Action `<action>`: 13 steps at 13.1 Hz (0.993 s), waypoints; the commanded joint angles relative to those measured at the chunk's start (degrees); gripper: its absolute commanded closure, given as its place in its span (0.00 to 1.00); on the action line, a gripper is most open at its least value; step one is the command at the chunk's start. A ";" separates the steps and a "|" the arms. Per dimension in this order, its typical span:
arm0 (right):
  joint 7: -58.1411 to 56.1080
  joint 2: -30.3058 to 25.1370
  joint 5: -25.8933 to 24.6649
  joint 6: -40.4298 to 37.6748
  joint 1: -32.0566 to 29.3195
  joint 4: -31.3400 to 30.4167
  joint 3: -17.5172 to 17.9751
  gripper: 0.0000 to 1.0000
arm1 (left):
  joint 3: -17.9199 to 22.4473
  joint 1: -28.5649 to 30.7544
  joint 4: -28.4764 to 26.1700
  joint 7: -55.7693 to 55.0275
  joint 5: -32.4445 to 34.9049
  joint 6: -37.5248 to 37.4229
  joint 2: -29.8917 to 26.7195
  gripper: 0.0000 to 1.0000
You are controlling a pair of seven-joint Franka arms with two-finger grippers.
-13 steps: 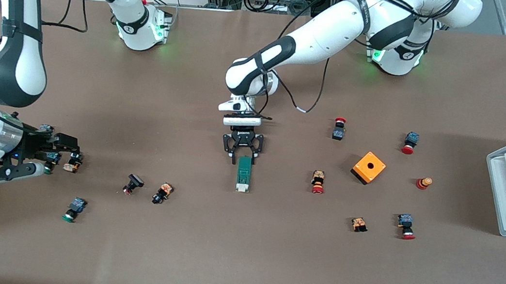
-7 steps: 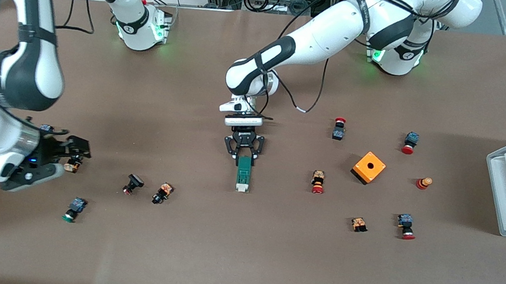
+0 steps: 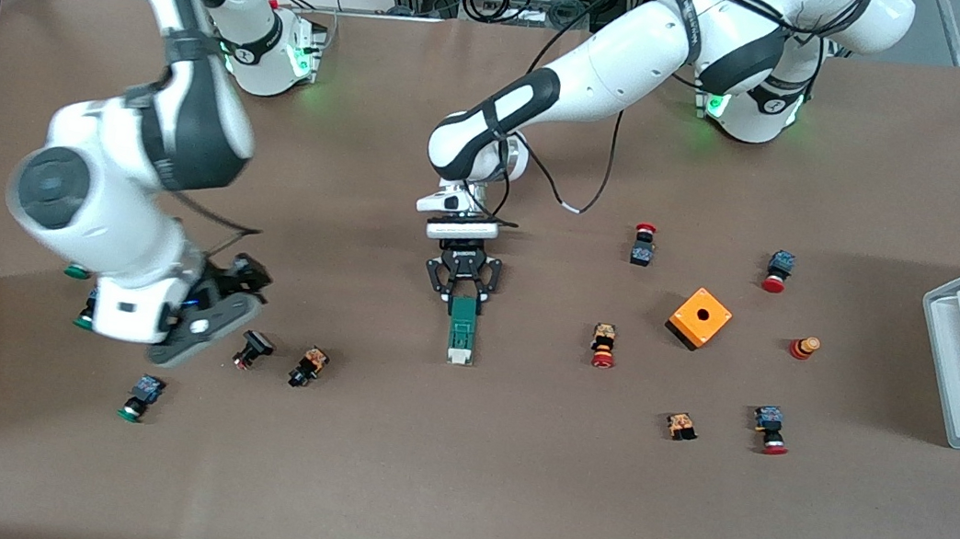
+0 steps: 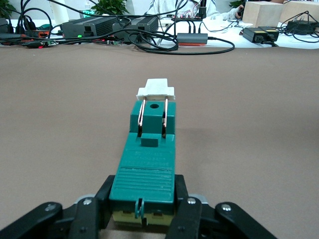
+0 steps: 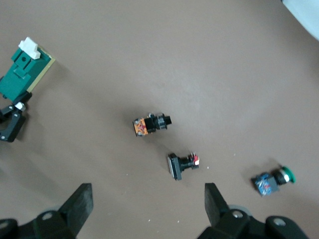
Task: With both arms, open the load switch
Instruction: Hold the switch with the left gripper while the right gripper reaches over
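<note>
We've got the left gripper (image 3: 462, 298) clamped on the narrow green load switch (image 3: 462, 330) mid-frame to steady it, leaving its white slider (image 3: 458, 357) free; the right gripper (image 3: 231, 297), jaws wide, hangs lower-left.

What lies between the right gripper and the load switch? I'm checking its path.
Two push buttons lie on the table between the open right gripper and the load switch, which the left gripper is shut on.
</note>
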 commanded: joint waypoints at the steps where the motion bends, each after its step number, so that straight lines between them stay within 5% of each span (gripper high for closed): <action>1: -3.30 1.65 -1.83 1.04 -0.02 1.18 -0.49 0.00 | 0.64 -1.03 1.27 -1.33 0.60 -0.44 1.04 0.52; 13: -25.91 8.07 -0.61 13.15 1.39 1.00 -0.40 0.00 | 0.64 -1.74 1.10 -1.33 0.42 -0.44 0.87 0.52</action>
